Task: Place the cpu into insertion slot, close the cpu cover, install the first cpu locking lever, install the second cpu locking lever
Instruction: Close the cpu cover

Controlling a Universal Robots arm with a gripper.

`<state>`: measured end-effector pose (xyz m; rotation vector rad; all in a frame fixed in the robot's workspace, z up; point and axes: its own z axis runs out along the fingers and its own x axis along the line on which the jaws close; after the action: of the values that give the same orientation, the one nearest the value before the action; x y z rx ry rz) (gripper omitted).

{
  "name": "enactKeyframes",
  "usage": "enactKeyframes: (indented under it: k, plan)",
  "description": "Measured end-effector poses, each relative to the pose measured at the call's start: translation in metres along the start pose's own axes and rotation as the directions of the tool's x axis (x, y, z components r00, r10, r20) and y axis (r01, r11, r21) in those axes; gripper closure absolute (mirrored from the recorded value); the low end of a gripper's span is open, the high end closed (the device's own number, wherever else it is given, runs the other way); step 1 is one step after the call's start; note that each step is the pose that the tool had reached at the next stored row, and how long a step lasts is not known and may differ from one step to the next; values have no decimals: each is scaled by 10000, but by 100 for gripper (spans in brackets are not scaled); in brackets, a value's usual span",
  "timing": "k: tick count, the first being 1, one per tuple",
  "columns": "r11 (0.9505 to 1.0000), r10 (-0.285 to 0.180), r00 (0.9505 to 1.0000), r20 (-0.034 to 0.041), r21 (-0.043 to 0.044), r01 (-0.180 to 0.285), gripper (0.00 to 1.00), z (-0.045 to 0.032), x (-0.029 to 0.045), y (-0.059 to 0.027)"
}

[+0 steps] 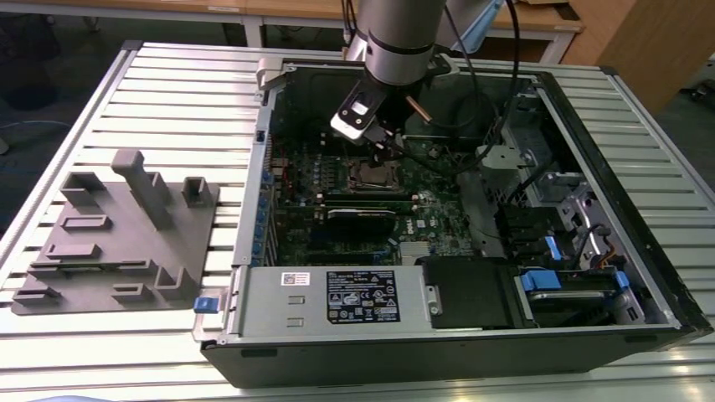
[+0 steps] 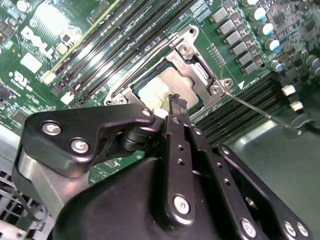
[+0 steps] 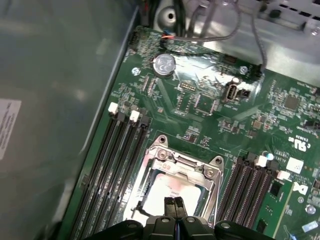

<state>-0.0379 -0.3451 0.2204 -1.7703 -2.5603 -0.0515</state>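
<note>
The insertion slot [image 1: 373,176] sits in the green motherboard inside the open computer case. In both wrist views the cpu [image 2: 160,87] [image 3: 172,189] lies in it. The cpu cover [image 2: 192,47] [image 3: 161,154] lies flat over it, framing its pale metal top. A thin locking lever [image 2: 255,111] juts out from one corner of the socket, away from the board. My gripper [image 1: 386,153] [image 2: 175,100] [image 3: 174,202] hangs just above the cpu's edge. Its fingertips are pressed together with nothing between them.
Long black memory slots [image 3: 115,165] flank the socket on both sides. Cables [image 1: 491,142] and drive bays fill the case toward the exterior view's right. A silver power supply box [image 1: 335,297] lies at the case's near side. A grey fixture block [image 1: 117,234] stands on the slatted table.
</note>
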Motion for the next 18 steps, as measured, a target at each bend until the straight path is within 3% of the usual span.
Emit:
enactKeyframes:
  k: [4, 18]
  plan:
    - [9988, -485, 9988, -6, 19, 485, 89, 1, 0, 0]
    - [9987, -512, 9987, -6, 20, 512, 89, 1, 0, 0]
